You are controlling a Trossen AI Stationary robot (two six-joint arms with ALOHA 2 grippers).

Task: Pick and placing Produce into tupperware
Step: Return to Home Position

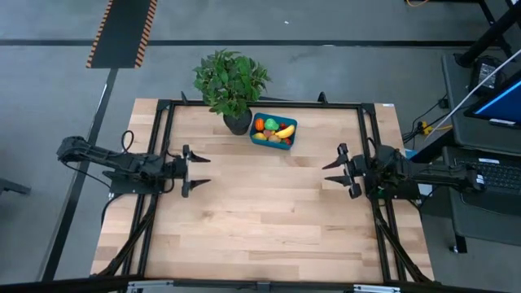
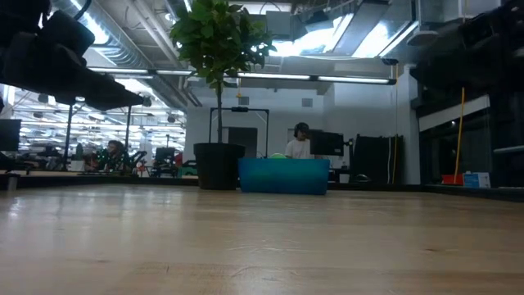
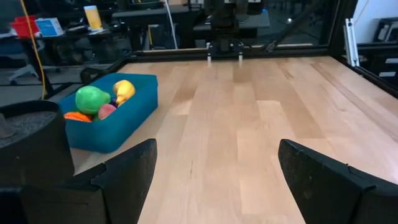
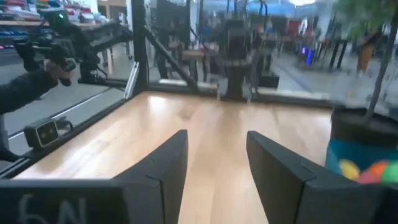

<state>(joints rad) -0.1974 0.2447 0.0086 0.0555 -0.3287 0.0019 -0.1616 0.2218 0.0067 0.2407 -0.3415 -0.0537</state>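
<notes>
— Where has the tupperware [image 1: 275, 145] ended up?

— At the far side of the counter [image 1: 260, 220], just beside the dark pot [image 1: 237, 122] of the leafy plant [image 1: 230, 81], on the right arm's side of it. It sits a little askew to the counter's edge.

— And the produce [image 1: 273, 130]?

— Piled inside it. From above I can pick out a yellow banana [image 1: 285, 130], a green piece [image 1: 270, 124] and an orange piece [image 1: 260, 124]. The left wrist view also shows something pinkish-red tucked between them, though I can't tell what it is.

— What are the arms doing?

— The left claw [image 1: 203, 170] hangs over the left part of the counter, pointing toward the middle. Its fingers [image 3: 130, 174] are spread wide with nothing between them. The right claw [image 1: 330, 173] faces it from the right side, well apart from it. Its fingers [image 4: 165, 168] are parted too, with a narrower gap, and they hold nothing.

— Is either one near the tupperware?

— No, both are well clear of it, on the nearer side, with bare wood between them.

— Is anyone else about?

— A person [image 2: 301, 141] is in the room beyond the counter, seen just above the tupperware from table height.
</notes>
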